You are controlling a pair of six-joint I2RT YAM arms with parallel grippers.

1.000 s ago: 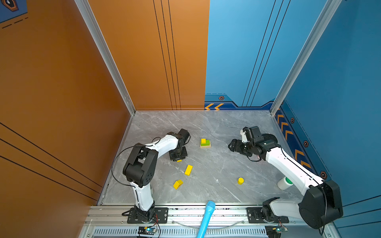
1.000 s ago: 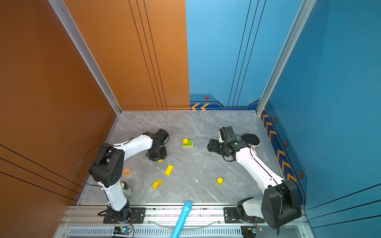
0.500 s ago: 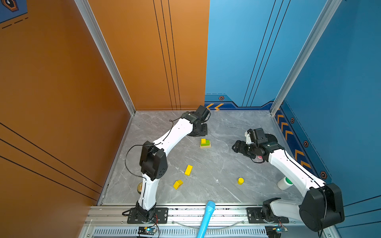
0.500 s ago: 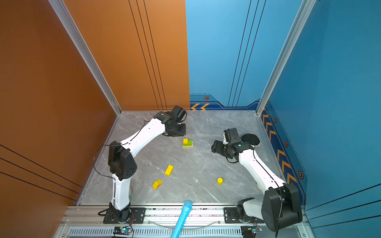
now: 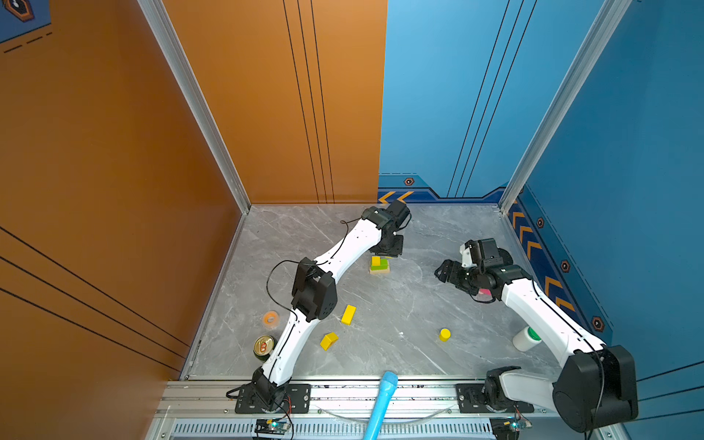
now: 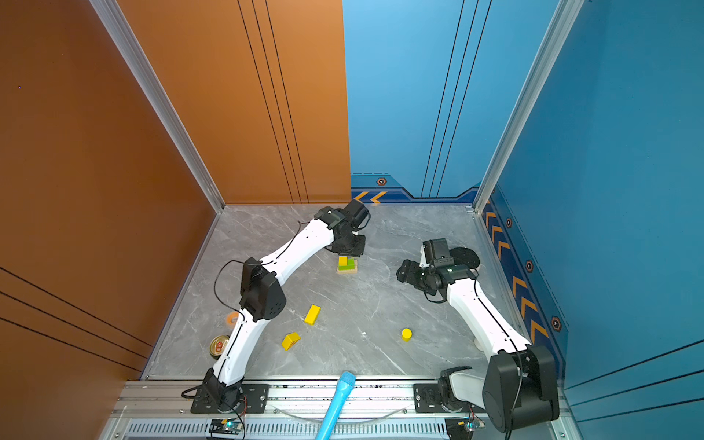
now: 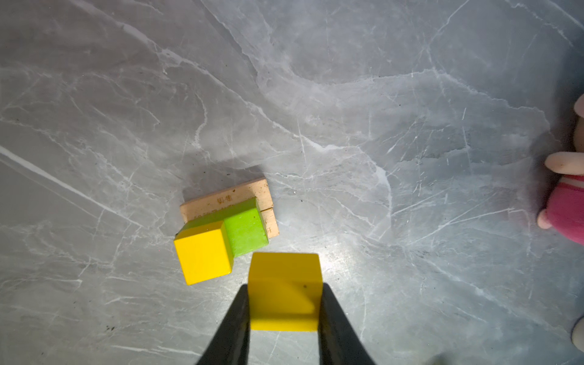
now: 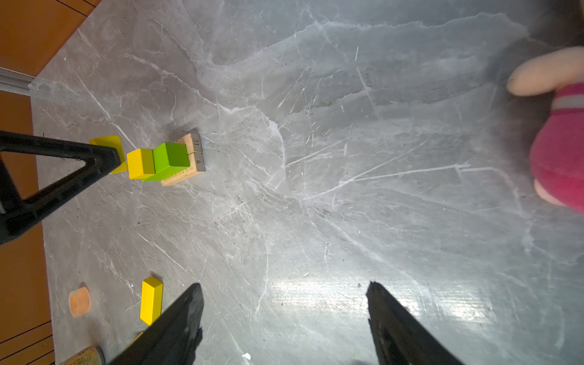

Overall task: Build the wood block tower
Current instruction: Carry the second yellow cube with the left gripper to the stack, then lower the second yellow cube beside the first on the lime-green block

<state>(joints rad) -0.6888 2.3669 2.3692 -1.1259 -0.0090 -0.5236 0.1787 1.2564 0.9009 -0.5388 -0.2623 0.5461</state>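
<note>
1. Tower (image 5: 379,264) toward the far middle of the grey marble table (image 5: 400,304): 2 tan planks (image 7: 227,197) flat and side by side at the bottom, 1 green bar (image 7: 249,227) laid across them, 1 yellow cube (image 7: 202,252) on one end of that bar.
2. Left gripper (image 7: 285,289) just beside the tower, clamped on a 2nd cube (image 7: 284,268), also yellow, with 1 finger pressed to each of 2 opposite faces. Contact between this cube and the tower not clear.
3. Right gripper (image 8: 284,286) over bare table to the right of the tower and well apart from it, fingers spread wide, nothing between them.
4. Loose yellow pieces nearer the front edge, in both top views: a yellow bar (image 5: 348,314) and a roof-shaped piece (image 5: 328,340) near each other, close to the left arm, and a cylinder (image 5: 444,334) upright, well apart to the right.
5. Also on the table: a drink can (image 5: 263,346) and an orange ring (image 5: 270,318) at the left edge, a white bottle (image 5: 527,338) with a green cap at the right, and a pink plush toy (image 8: 559,151) near the right gripper.
</note>
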